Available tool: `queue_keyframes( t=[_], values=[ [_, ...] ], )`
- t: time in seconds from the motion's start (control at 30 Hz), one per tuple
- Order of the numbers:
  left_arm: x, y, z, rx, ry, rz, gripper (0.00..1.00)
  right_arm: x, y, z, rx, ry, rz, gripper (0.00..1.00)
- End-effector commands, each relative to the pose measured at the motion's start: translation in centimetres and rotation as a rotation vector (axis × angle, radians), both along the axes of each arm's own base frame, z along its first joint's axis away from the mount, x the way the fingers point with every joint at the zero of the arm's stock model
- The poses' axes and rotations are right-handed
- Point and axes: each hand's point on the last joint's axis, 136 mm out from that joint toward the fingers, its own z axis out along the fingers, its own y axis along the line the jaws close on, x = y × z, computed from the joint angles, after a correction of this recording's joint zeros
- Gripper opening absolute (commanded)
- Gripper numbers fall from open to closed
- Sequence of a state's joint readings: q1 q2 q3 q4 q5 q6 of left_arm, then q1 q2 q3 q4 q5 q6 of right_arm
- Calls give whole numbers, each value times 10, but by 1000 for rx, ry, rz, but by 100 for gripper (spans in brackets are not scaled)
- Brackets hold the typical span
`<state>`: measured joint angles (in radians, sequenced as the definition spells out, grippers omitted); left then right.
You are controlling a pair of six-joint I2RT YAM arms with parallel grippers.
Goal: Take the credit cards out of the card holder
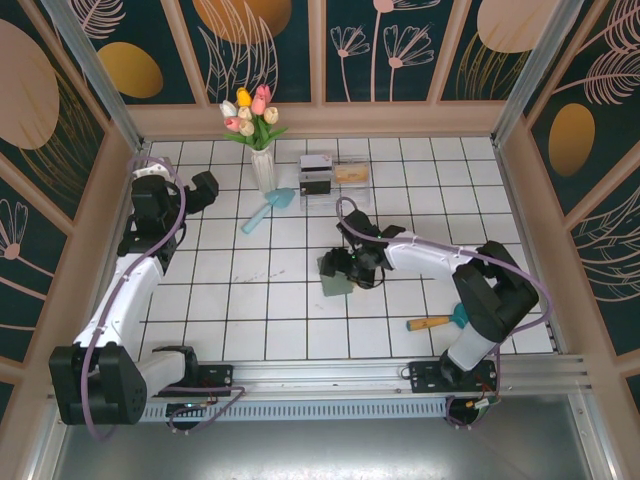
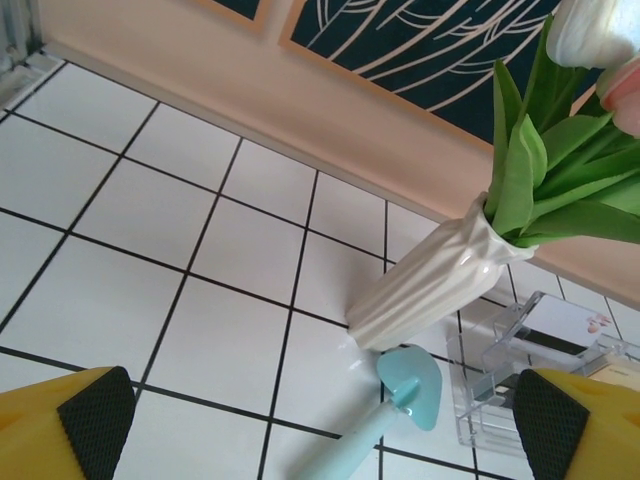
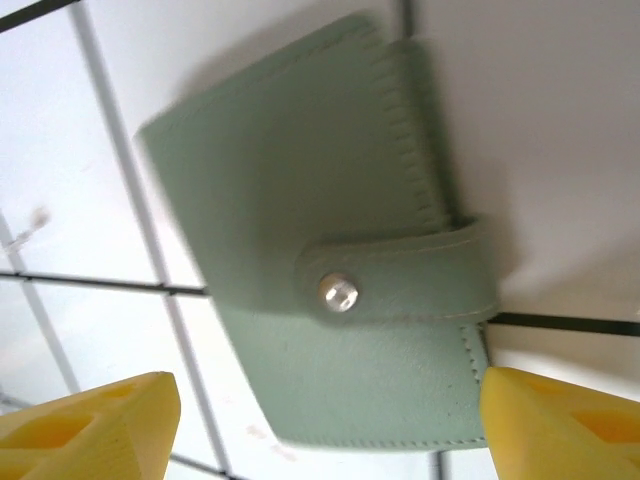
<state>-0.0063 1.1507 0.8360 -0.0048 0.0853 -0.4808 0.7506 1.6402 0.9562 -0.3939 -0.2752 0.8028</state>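
**Card holder shut, right jaws spread over it**

L gripper [image 1: 205, 188] is seen at the far-left of the tiled table [image 1: 250, 300], raised, w/ jaws spread wide and nothing between them. In the left wrist view the L gripper [image 2: 320, 420] is pointed toward the vase and scoop, its black-padded fingertips [image 2: 95, 412] well apart.

Just right of it a white ribbed vase [image 1: 262, 168] [image 2: 430, 280] is stood near the far wall, w/ tulips [image 1: 250, 112] [image 2: 560, 170] in it. A light-teal scoop [image 1: 265, 210] [image 2: 400, 395] is laid just near of the vase base. Right of the vase a clear plastic box [image 1: 330, 178] [image 2: 530, 350] is placed.

The card holder [image 1: 335, 277] is found approx. mid-table, flat on the tiles and right of centre, w/ the R gripper [image 1: 350, 268] directly over it. In the right wrist view the card holder [image 3: 310, 250] is shown sage-green and folded shut, its strap fastened by a metal snap [image 3: 338, 292]. The R gripper [image 3: 325, 425] is held w/ jaws spread, one yellow fingertip [image 3: 90, 425] to each side of the holder. Contact w/ the holder cannot be told.

Further right, near the R arm base, a wooden-handled tool [image 1: 435, 322] is laid on the tiles.
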Motion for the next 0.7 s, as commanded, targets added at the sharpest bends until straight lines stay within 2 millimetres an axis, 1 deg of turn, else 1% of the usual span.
queue_keyframes(
  t=[0.0, 0.07, 0.13, 0.3, 0.37, 0.47, 0.57, 0.6, 0.67],
  values=[
    [0, -11, -10, -70, 38, -49, 99, -3, 37, 13, 158, 14, 36, 79],
    [0, -18, -16, -109, 57, -77, 98, 2, 36, 15, 140, -5, 23, 78],
    [-2, -30, -24, -157, 77, -131, 99, 8, 26, 15, 92, -31, -2, 77],
    [-4, -53, -43, -247, 148, -227, 98, 15, -3, 16, -1, -85, -85, 75],
    [-6, -69, -51, -280, 182, -272, 97, 18, -10, 17, -8, -108, -114, 75],
    [-16, -108, -65, -317, 251, -372, 95, 22, -21, 15, 0, -119, -164, 75],
    [-34, -151, -86, -372, 349, -463, 89, 27, -30, 10, -6, -119, -200, 74],
    [-41, -166, -93, -397, 381, -497, 87, 28, -32, 8, -7, -117, -205, 72],
    [-54, -192, -105, -421, 436, -547, 83, 31, -33, 6, -8, -120, -197, 66]
  ],
)
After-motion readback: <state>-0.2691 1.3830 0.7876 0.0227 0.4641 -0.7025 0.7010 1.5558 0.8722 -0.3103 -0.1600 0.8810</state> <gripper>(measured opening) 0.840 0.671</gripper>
